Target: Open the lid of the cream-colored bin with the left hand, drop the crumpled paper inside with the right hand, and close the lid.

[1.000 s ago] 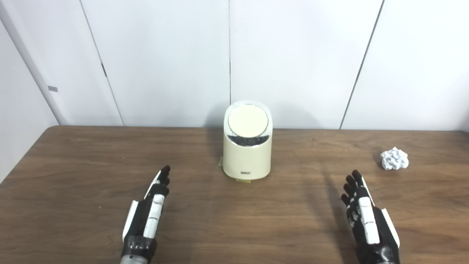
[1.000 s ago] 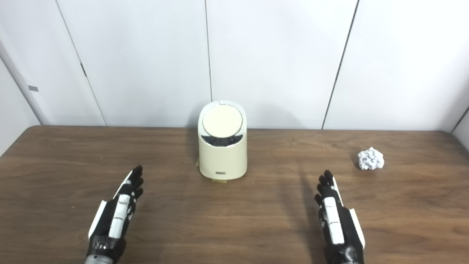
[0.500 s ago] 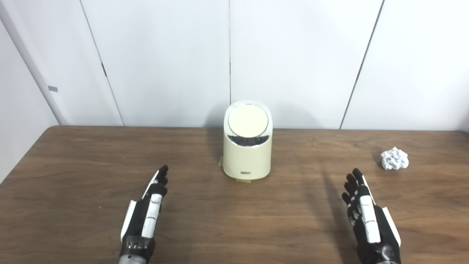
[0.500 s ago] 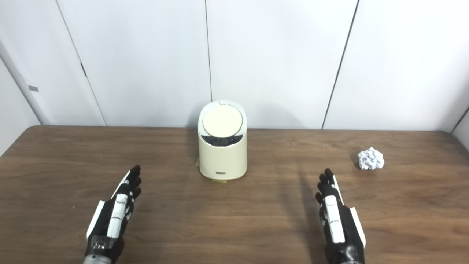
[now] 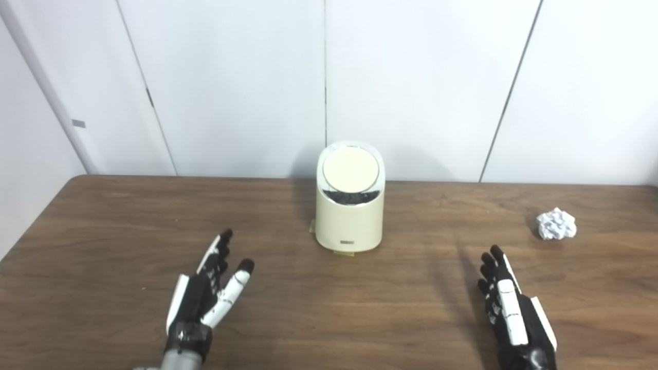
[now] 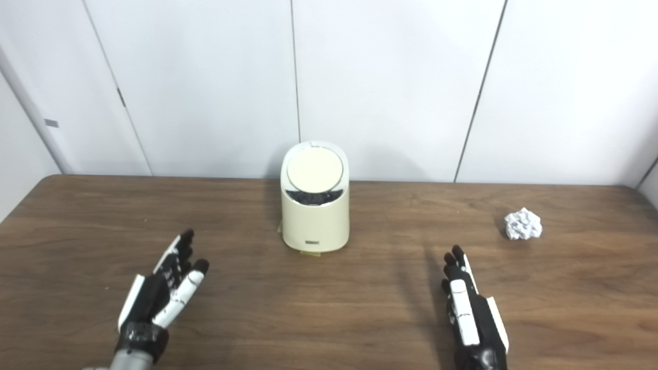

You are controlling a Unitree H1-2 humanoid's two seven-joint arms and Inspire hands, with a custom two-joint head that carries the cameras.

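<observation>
Hands point(image 5: 208, 295) point(image 5: 514, 313) open, empty

Left eye: head-mounted, looks down-fwd over table point(image 5: 103, 216).
Right eye: same, offset slightly right.
Shared: nearly whole scene.

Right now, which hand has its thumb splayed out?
The left hand: its thumb sticks out sideways. The right hand is flat, thumb tucked alongside.

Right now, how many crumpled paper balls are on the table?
1. The crumpled paper lies far right on the table, beyond the right hand. The closed bin might hide more.
</observation>
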